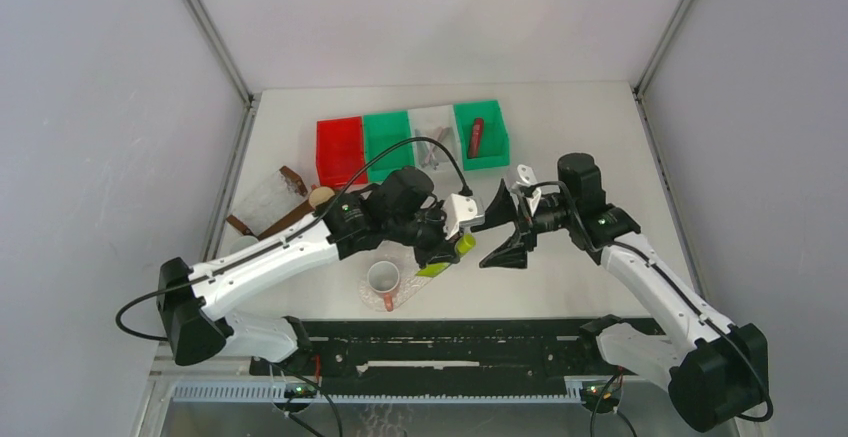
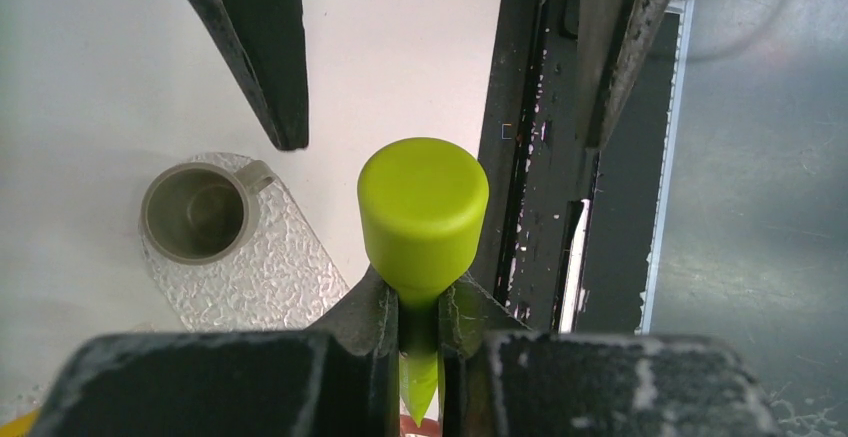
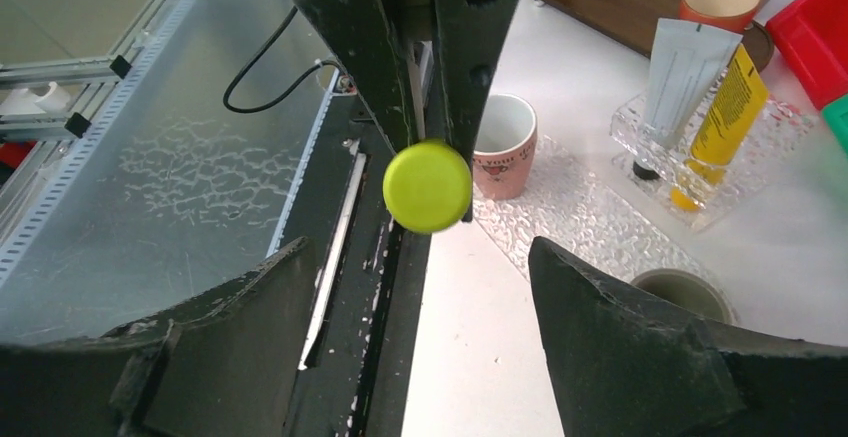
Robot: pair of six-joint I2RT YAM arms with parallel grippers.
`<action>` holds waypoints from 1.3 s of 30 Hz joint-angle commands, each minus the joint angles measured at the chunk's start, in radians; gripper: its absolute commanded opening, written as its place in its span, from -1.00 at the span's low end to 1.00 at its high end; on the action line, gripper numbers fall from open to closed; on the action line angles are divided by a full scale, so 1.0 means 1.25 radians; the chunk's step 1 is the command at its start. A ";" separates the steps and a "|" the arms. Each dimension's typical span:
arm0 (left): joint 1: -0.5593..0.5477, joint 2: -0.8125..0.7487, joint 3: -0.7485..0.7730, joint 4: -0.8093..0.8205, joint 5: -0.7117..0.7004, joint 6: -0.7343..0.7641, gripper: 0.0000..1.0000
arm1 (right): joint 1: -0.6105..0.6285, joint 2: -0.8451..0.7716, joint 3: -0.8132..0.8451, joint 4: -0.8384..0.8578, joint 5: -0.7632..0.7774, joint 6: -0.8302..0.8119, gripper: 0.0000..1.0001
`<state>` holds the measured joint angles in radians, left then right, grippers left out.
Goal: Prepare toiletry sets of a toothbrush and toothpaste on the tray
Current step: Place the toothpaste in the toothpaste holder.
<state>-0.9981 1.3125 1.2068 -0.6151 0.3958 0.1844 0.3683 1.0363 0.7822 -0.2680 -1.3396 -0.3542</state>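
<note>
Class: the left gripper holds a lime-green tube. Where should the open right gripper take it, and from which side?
Grip the round cap of the lime-green tube, coming straight on from the cap end. The left gripper pinches its middle, so the cap end is free, and it points between the right gripper's open fingers.

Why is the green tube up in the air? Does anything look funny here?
It is being handed over, and nothing looks funny. The green tube hangs in mid-air, pinched by its middle in the left gripper, with its round cap aimed at the wide-open right gripper. Also, a mug stands on the clear tray.
</note>
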 commanded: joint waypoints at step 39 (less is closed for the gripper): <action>0.030 -0.224 -0.373 0.538 0.045 -0.210 0.66 | -0.043 -0.002 -0.012 0.345 0.002 0.425 -1.00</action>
<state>-0.9730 1.0840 0.8669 -0.2245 0.4198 0.0322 0.3378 1.0367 0.7601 0.0429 -1.3209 0.0502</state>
